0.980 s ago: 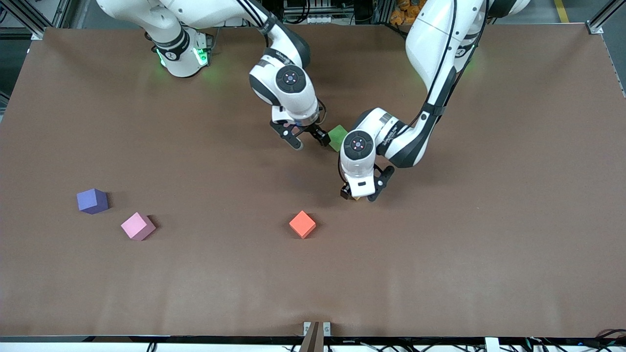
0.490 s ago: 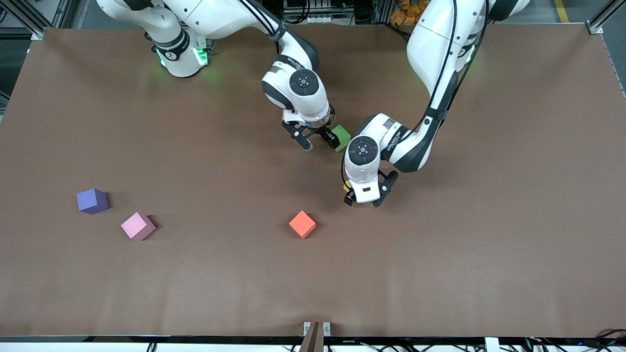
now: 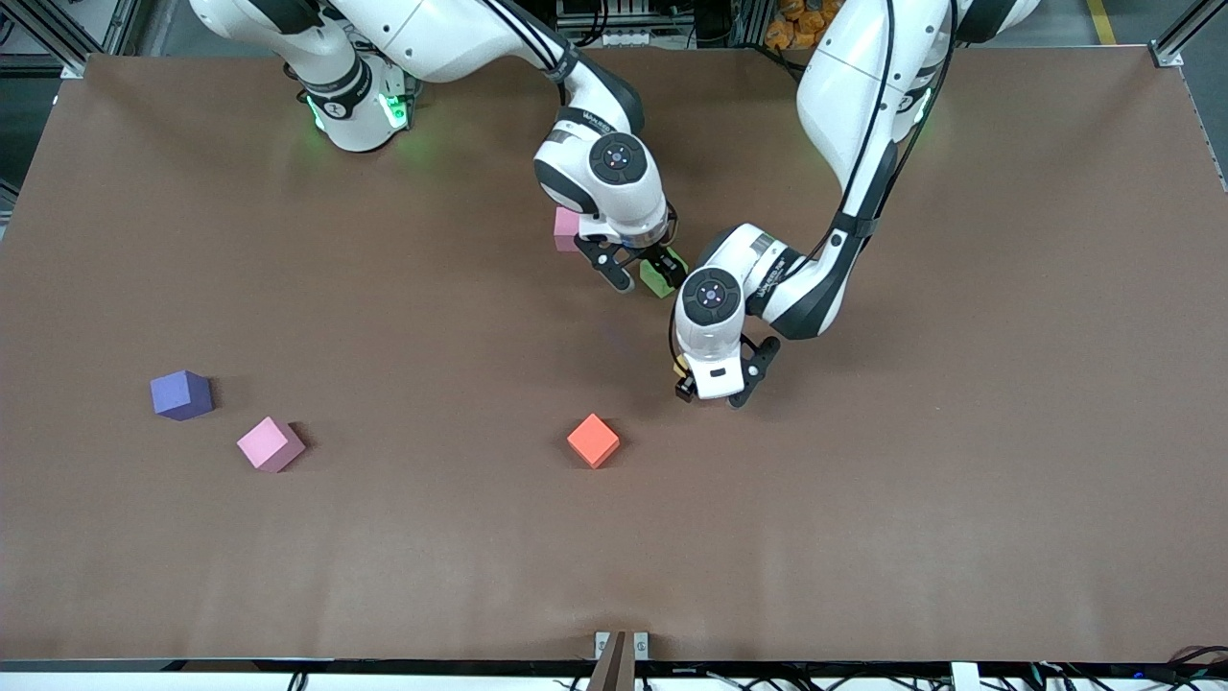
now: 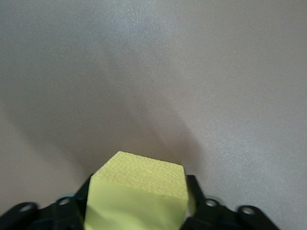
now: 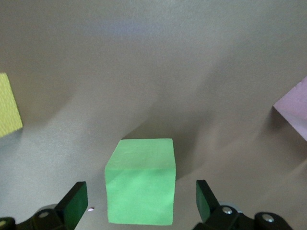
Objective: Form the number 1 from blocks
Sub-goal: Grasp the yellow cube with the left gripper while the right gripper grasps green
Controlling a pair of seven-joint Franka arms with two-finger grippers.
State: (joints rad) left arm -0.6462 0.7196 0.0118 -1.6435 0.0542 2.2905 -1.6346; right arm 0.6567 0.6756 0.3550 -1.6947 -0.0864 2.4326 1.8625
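Observation:
My left gripper (image 3: 712, 393) is low over the table's middle, closing on a yellow block (image 4: 137, 191); in the front view only a sliver of that yellow block (image 3: 680, 366) shows beside the wrist. My right gripper (image 3: 647, 278) is open and hovers above a green block (image 3: 658, 281) on the table. The green block (image 5: 140, 179) is not yet between the fingers (image 5: 73, 203). A pink block (image 3: 566, 228) lies beside the right wrist, toward the right arm's end. Another pink block (image 3: 271, 443) lies nearer the front camera, toward that same end.
A purple cube (image 3: 180, 394) lies close to the second pink block. An orange-red cube (image 3: 593, 440) rests nearer the front camera than the two grippers. The brown table (image 3: 959, 432) is bare toward the left arm's end.
My right gripper moved toward the left arm's end and now hovers above the green block, uncovering a pink block. My left gripper's fingers began to close on the yellow block.

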